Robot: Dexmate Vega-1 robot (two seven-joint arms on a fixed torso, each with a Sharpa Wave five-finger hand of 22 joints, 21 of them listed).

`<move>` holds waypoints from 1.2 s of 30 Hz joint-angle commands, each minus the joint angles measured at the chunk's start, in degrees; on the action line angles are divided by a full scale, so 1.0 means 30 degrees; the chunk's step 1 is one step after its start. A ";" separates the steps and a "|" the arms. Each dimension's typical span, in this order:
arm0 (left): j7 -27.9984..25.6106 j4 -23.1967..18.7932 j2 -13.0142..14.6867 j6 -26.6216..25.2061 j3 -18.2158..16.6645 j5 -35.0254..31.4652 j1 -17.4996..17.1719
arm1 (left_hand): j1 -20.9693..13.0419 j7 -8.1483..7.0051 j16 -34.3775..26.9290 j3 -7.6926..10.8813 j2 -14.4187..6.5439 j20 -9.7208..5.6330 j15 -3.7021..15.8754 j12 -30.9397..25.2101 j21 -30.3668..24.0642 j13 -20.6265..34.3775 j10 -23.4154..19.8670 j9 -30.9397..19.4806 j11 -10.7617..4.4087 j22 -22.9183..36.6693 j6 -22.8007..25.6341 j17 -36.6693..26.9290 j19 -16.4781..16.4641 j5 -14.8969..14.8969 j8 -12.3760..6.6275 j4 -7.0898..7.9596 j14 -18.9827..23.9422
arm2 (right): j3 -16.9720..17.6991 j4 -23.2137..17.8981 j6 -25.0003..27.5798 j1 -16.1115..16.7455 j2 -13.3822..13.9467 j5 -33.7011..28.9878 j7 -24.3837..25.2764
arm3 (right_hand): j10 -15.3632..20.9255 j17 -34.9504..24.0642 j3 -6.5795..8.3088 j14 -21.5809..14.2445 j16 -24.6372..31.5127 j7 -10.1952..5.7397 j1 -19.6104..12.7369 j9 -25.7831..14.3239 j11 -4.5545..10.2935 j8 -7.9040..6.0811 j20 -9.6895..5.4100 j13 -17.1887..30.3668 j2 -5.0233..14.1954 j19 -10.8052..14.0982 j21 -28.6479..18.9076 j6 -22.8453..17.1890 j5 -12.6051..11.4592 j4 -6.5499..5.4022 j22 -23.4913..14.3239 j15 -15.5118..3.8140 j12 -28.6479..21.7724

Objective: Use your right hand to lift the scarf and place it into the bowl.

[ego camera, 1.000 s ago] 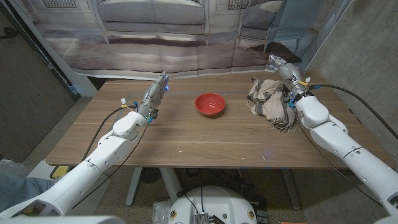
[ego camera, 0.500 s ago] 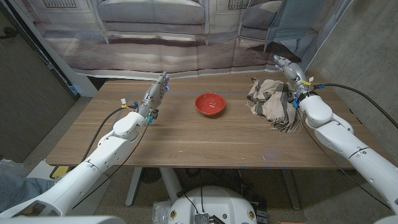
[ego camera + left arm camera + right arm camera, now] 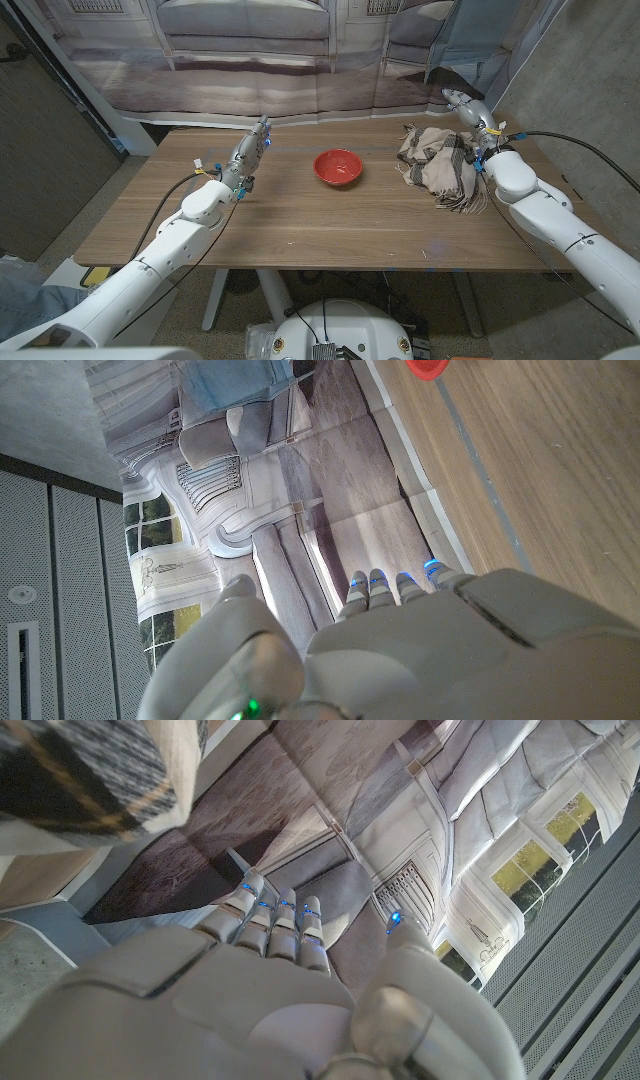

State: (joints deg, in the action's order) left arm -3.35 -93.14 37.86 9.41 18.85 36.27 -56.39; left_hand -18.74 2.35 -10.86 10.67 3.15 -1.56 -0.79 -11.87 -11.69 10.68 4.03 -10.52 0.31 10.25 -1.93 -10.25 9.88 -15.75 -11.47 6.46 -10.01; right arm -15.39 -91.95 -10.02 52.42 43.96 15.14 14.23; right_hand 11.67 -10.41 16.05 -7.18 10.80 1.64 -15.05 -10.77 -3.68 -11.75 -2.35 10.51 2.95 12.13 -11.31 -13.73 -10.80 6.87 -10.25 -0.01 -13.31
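Note:
A crumpled beige and dark plaid scarf [image 3: 434, 165] lies on the wooden table [image 3: 300, 215] at the right; a corner of the scarf [image 3: 85, 765] shows in the right wrist view. A red bowl [image 3: 337, 167] stands near the table's middle, and its rim [image 3: 428, 368] shows in the left wrist view. My right hand [image 3: 470, 112] is raised just beyond the scarf's far right side, fingers straight and together, holding nothing. My left hand [image 3: 252, 148] stands at the far left of the table, fingers extended, holding nothing, well left of the bowl.
A printed backdrop of a sofa and panelled wall [image 3: 250, 50] hangs behind the table's far edge. A grey wall [image 3: 590, 70] stands close on the right, beside my right arm. Bare wood stretches between bowl and scarf.
My right hand has shifted a little to the right and farther back, away from the scarf's top. The left arm, the bowl and the scarf stay where they were.

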 commanded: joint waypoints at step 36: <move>-0.0337 -0.0327 0.0001 -0.0246 -0.0043 -0.0005 -0.0213 | -0.0060 0.0138 -0.0022 -0.0156 -0.0341 0.0238 -0.0225 -0.0056 0.0002 0.0017 -0.0085 -0.0072 0.0093 0.0108 0.0214 -0.0061 0.1650 -0.0079 -0.0074 -0.0078 -0.0275 | -0.1209 -0.1003 0.4057 -0.0642 0.1292 -0.3468 0.1502 | 0.0428 0.0020 0.0114 0.0077 -0.0120 -0.0734 -0.0442 -0.0068 0.0384 -0.0073 0.0102 0.0084 0.0014 -0.0752 0.0176 -0.0498 -0.0185 0.0212 -0.0087 -0.0098 -0.0056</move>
State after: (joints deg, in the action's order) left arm -4.42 -94.54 38.17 8.68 18.44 36.39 -57.48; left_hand -18.65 2.57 -10.86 10.41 2.61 -1.44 -1.15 -11.87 -11.69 10.68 4.04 -10.52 0.31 10.25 -1.72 -10.25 9.99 -15.75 -11.47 6.19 -9.97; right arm -18.28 -94.57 -0.17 50.92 47.08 6.28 18.63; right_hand 12.71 -10.41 16.30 -7.05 10.58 0.09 -15.64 -10.78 -2.66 -11.76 -1.94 10.51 2.95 10.05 -10.97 -15.05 -11.03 7.10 -10.25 -0.32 -13.31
